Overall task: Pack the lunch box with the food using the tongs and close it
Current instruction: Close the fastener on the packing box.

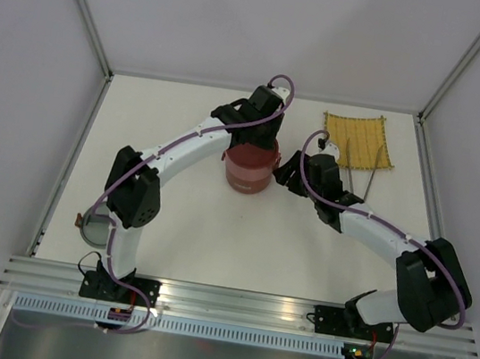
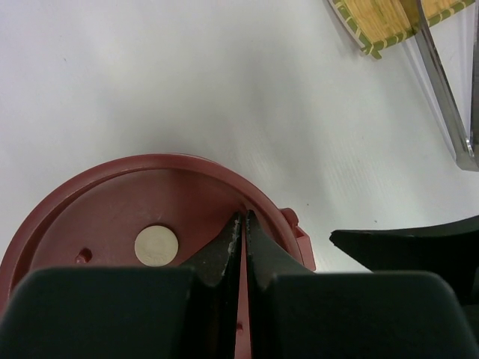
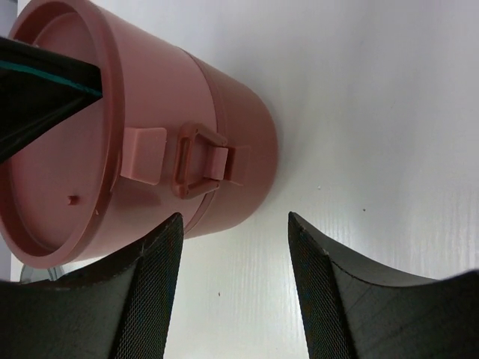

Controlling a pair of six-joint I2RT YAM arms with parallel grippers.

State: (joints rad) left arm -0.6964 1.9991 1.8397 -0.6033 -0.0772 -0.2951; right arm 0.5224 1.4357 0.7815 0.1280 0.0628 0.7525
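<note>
The lunch box (image 1: 249, 170) stood stacked, one bowl on the other, near the middle of the worktop (image 1: 214, 230), with its flat red lid (image 2: 112, 217) on top and the pale knob (image 2: 156, 246) showing off the lid's centre. No food was visible anywhere, so it was probably already inside, though the lid hid that.

You had the left pincer (image 2: 241, 218) directly above the box, its fingers pressed together with nothing between them and their tips at the lid just inside the rim. That looked like a way of pinning the stack down; whether the tips actually bore on the lid could not be told.

Your right pincer (image 3: 233, 218) waited just beside the box with its fingers well apart and nothing between them. It faced the side where the red loop latch (image 3: 196, 161) hung against the wall. I judged that you meant to work the latch while the left arm steadied the box, so closing was nearly done.

The tongs (image 1: 359, 168) lay well apart from the box at the back right, half on the yellow woven mat (image 1: 358, 136), out of the way of both arms. A round disc (image 1: 97, 229) lay by the left arm's lower link, too small to identify.
</note>
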